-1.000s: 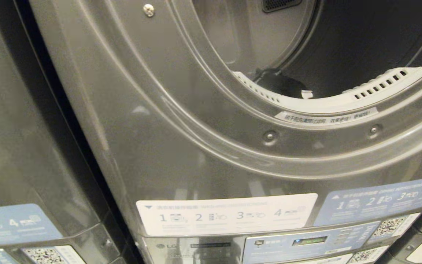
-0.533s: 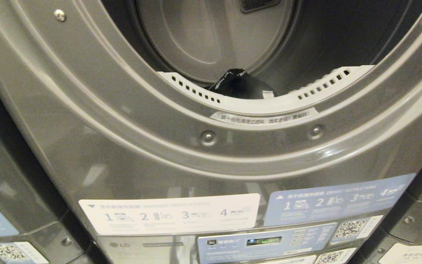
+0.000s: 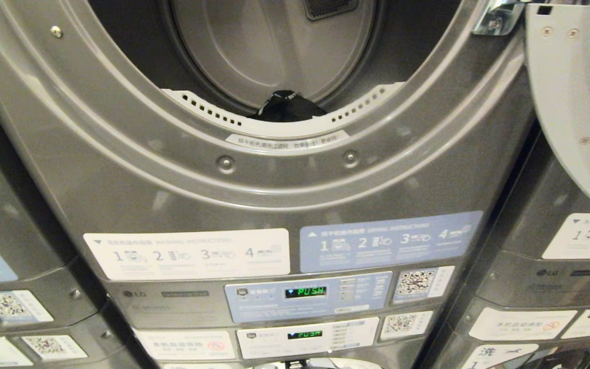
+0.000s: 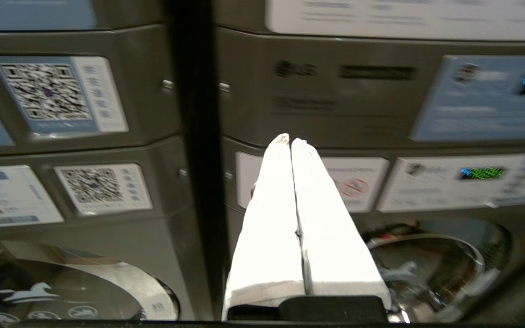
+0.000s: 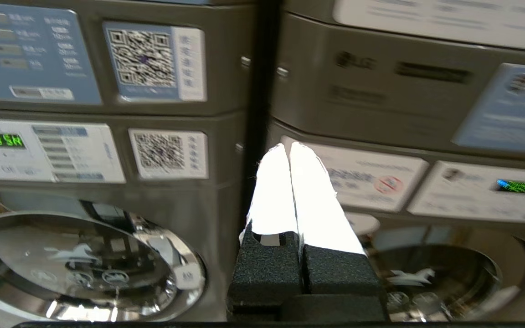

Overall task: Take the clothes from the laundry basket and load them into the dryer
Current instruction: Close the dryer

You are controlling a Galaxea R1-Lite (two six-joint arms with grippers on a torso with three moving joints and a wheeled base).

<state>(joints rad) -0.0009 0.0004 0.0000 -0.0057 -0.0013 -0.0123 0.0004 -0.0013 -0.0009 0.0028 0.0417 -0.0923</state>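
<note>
We see one black garment (image 3: 287,106) lying in the dryer (image 3: 254,169) drum, at six o'clock of the opening. It looks soft, light and floppy; we'd pinch a bunched fold. Left claw (image 4: 290,141) and right claw (image 5: 289,148) are both pressed together, empty.

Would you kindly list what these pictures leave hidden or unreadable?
- Laundry basket: in no view.
- Clothes in the dryer: head view, the white lint-filter rim hides all but a dark bundle.
- Open door: head view, cut off at the right edge.
- Panel labels: both wrist views, blurred.
- Left gripper and right gripper: outside the head view.
</note>
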